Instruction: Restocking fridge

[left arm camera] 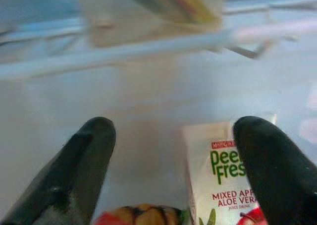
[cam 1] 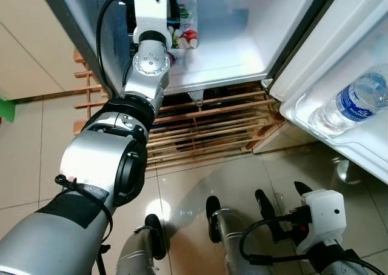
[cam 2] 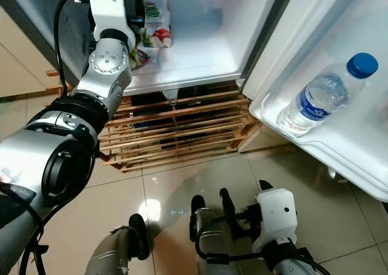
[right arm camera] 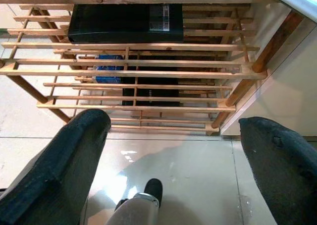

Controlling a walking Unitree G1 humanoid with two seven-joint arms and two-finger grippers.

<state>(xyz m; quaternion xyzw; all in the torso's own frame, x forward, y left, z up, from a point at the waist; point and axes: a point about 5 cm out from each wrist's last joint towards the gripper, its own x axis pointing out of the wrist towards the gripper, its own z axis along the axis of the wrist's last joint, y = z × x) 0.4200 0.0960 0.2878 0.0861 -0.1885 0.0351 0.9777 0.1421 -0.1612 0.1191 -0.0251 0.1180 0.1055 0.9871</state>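
The fridge [cam 1: 242,39] stands open, and my left arm reaches into its lower compartment. A white juice carton [left arm camera: 218,175] printed with mixed apple aloe vera stands on the fridge floor [cam 2: 200,57]. My left gripper [left arm camera: 173,136] is open just in front of it. The carton sits close by one finger [left arm camera: 277,165] and is not clamped. A colourful packet [left arm camera: 143,215] lies beside the carton. A clear water bottle [cam 2: 321,96] with a blue cap stands in the door shelf [cam 2: 339,148] on the right. My right gripper [cam 1: 282,196] hangs low over the floor, open and empty.
A slatted wooden rack [cam 1: 206,123] supports the fridge, with a black box [right arm camera: 124,24] under it. The open door juts out at the right. Glossy beige floor tiles [cam 1: 194,184] spread below, where my legs [cam 1: 154,232] stand.
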